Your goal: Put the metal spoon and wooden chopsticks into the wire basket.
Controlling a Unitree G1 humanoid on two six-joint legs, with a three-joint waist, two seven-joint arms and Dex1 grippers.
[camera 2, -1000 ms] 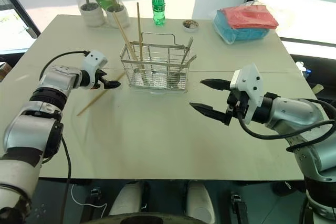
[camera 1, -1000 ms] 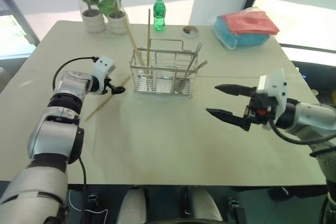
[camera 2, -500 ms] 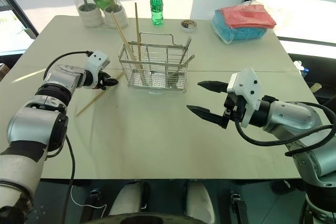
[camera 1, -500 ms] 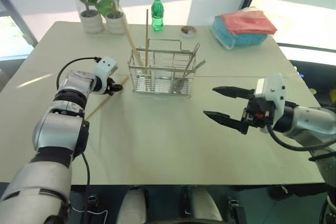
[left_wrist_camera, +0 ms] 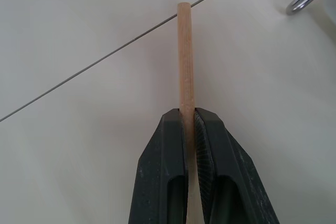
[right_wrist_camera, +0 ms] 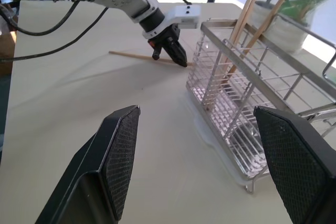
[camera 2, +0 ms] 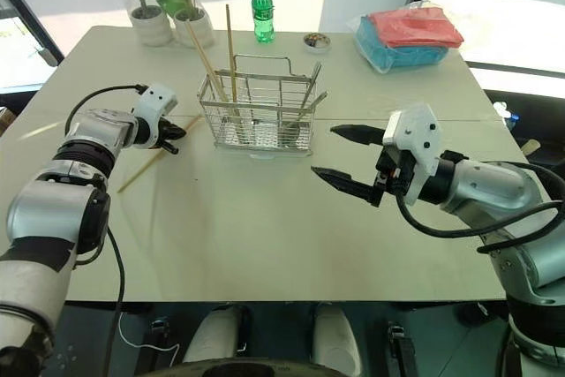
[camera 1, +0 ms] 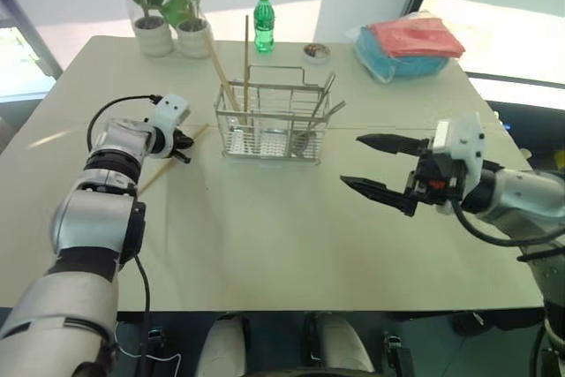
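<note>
left eye view has a pale cream table (camera 1: pixel 265 245) in a bright room with big windows behind, and over on the left the left gripper (camera 1: pixel 181 147) is pinched tight on a wooden chopstick (camera 1: pixel 157 174) that's lying slanted on the tabletop just left of the wire basket (camera 1: pixel 269 121). moving along, two plant pots (camera 1: pixel 175 34) and a green bottle (camera 1: pixel 263 22) sit at the far edge, and the basket in the middle has two more chopsticks (camera 1: pixel 231 64) standing up in its left end plus metal spoons (camera 1: pixel 320 112) leaning in its right end. over on the right there's a red and blue cloth bundle (camera 1: pixel 409 43) at the far corner, and the right gripper (camera 1: pixel 378 165) hangs above the table with its fingers spread wide and holding nothing.
</note>
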